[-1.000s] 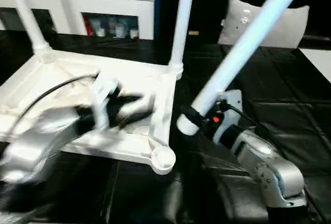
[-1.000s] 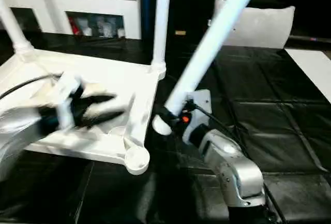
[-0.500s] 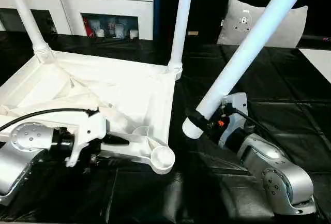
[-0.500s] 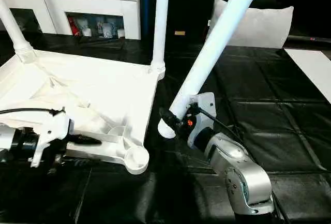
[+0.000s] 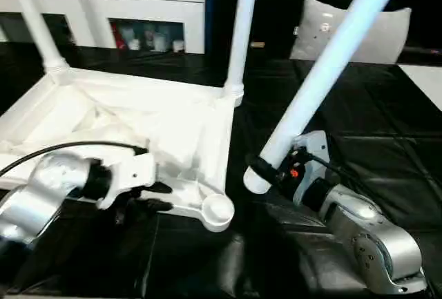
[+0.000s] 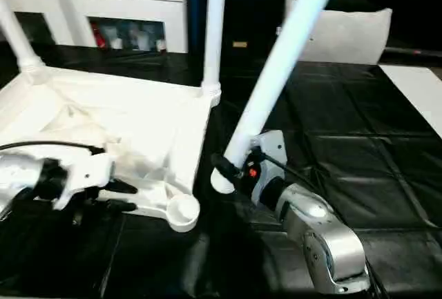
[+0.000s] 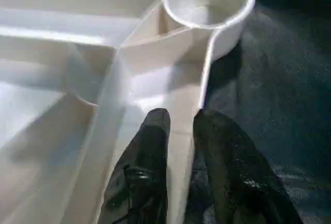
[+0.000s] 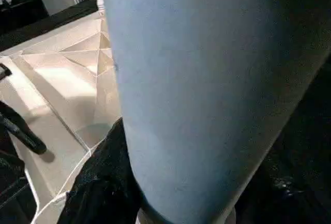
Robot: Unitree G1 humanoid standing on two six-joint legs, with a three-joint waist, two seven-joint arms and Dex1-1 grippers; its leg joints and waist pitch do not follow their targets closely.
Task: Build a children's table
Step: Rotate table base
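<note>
Change since a second ago: the left gripper (image 5: 160,196) has left the middle of the tabletop (image 5: 124,116) and now sits at its near rim, fingers drawn closer.

Tabletop: white, upside down on the black mat (image 5: 387,154). Two legs already stand in the far corner sockets, one at the far left (image 5: 31,19), one at the far right (image 5: 242,26). The near right socket (image 5: 218,209) is empty.

Left gripper: fingers (image 7: 150,146) straddle the near rim, one on each side, narrowly apart; whether they press the plastic cannot be told. The empty socket lies just beyond the fingertips.

Right gripper (image 5: 266,170): clamped on the thick lower end of a third leg (image 5: 324,71), which leans up and away. Its foot hangs just beside the empty socket, apart from it.

Step in hand, by judgement: fitting the third leg, with the left gripper steadying the tabletop.

Next move calls for: standing the leg upright, bringing its end over the near right socket, then pressing or twisting it in.
</note>
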